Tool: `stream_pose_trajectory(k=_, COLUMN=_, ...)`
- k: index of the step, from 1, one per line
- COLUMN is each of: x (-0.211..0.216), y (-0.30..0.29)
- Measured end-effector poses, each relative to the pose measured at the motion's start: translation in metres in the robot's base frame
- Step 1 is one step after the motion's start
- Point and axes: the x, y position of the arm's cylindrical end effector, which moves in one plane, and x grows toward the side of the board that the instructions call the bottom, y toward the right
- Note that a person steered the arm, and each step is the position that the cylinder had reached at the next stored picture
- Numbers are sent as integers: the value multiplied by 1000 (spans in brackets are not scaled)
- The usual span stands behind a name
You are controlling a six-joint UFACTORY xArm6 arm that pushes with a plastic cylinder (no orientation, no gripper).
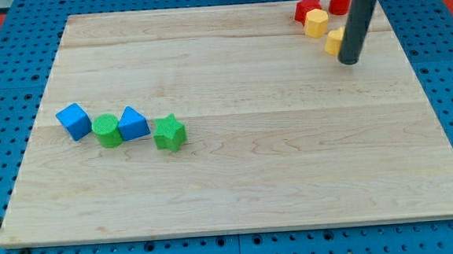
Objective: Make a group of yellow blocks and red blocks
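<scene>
At the view's top right, a red star block (pixel 307 9), a red cylinder block (pixel 339 0), a yellow hexagon block (pixel 316 23) and a second yellow block (pixel 334 41) sit close together. The second yellow block is partly hidden by my rod, so its shape cannot be made out. My tip (pixel 350 59) rests on the board just right of and below that yellow block, touching or nearly touching it. The red cylinder is in full view, just left of the rod.
A row of blocks lies at the view's left: a blue cube (pixel 74 120), a green cylinder (pixel 107 131), a blue triangular block (pixel 133 123) and a green star (pixel 168 133). The wooden board (pixel 238 181) sits on a blue pegboard.
</scene>
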Motion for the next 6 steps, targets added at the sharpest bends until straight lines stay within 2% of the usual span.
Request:
stream_pose_trajectory(k=1, x=-27, y=2)
stream_pose_trajectory(k=2, x=-33, y=5)
stream_pose_trajectory(k=3, x=-75, y=77)
stream_pose_trajectory(k=4, x=-138, y=78)
stream_pose_trajectory(k=5, x=-159, y=71)
stream_pose_trajectory(k=6, x=-159, y=54)
